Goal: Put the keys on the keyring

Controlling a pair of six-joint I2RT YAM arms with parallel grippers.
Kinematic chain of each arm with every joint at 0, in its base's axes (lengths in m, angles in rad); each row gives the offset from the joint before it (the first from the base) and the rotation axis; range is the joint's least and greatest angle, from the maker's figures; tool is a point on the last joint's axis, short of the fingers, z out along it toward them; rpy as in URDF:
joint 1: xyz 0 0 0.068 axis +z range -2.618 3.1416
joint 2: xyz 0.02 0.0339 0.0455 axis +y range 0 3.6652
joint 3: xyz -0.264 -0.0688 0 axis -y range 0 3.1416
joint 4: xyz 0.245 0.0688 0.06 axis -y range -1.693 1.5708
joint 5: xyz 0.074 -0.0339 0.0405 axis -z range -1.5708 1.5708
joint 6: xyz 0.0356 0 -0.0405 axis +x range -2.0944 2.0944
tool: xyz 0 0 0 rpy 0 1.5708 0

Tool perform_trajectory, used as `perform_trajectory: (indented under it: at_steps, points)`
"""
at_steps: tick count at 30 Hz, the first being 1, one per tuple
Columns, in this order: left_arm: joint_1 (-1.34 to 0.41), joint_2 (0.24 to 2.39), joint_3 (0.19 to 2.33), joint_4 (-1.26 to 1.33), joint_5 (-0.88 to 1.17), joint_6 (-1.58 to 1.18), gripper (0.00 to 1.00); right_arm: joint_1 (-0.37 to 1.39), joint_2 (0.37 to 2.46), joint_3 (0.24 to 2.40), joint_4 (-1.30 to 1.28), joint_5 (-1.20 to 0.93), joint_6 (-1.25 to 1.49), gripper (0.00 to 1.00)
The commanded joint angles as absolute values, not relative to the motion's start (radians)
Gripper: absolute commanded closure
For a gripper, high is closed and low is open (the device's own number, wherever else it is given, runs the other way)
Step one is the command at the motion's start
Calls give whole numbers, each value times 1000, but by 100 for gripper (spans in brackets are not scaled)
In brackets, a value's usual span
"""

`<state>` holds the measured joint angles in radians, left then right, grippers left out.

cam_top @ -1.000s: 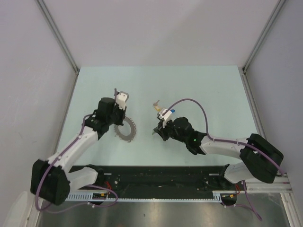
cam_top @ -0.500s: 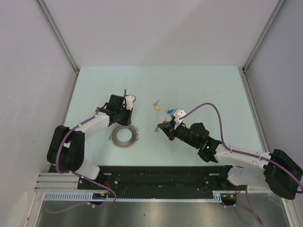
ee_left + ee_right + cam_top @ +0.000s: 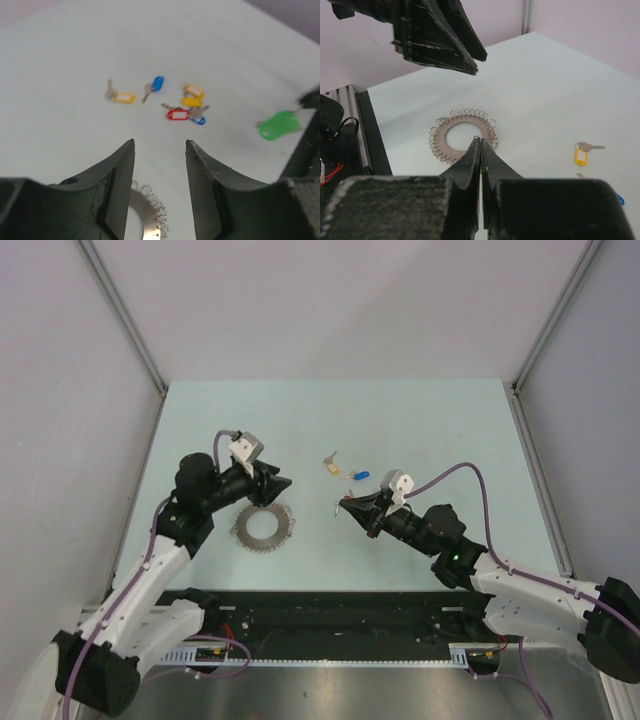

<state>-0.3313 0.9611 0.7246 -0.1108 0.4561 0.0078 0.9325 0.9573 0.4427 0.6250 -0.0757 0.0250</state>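
The keyring [image 3: 262, 527], a flat silver ring edged with small loops, lies on the table between the arms. My left gripper [image 3: 283, 483] hovers high above the table, open and empty [image 3: 160, 145], with the keyring [image 3: 150, 222] showing below the jaws. My right gripper [image 3: 350, 508] is shut [image 3: 480, 142] on a key with a green tag [image 3: 277, 125], its tips pointing at the keyring [image 3: 465, 120]. Several loose keys lie beyond: yellow tag [image 3: 123, 97], blue tag [image 3: 158, 83], red tag [image 3: 177, 114].
A yellow-tagged key [image 3: 330, 467] and a blue-tagged one [image 3: 361, 476] lie at mid-table behind the right gripper. Grey walls close in the table [image 3: 430, 420] on three sides. The black rail with the arm bases runs along the near edge.
My left gripper has opened and let go of the keyring, which now lies flat slightly nearer. The left arm has risen; the right arm has drawn back to the right, still shut.
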Motion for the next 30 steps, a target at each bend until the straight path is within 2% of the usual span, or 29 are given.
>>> perform_trajectory:
  at_steps: [1, 4, 12, 23, 30]
  points:
    - [-353, 821, 670, 44, 767, 29, 51, 911, 910, 442, 649, -159, 31, 100]
    - [-405, 787, 675, 78, 853, 31, 55, 905, 894, 442, 646, -184, 37, 100]
    - [-564, 867, 773, 9, 858, 100, 62, 899, 882, 443, 661, -244, 58, 100]
    - [-635, 956, 815, -21, 868, 136, 76, 896, 867, 443, 663, -265, 67, 100]
    - [-641, 979, 810, -25, 844, 135, 76, 894, 859, 442, 661, -270, 71, 100]
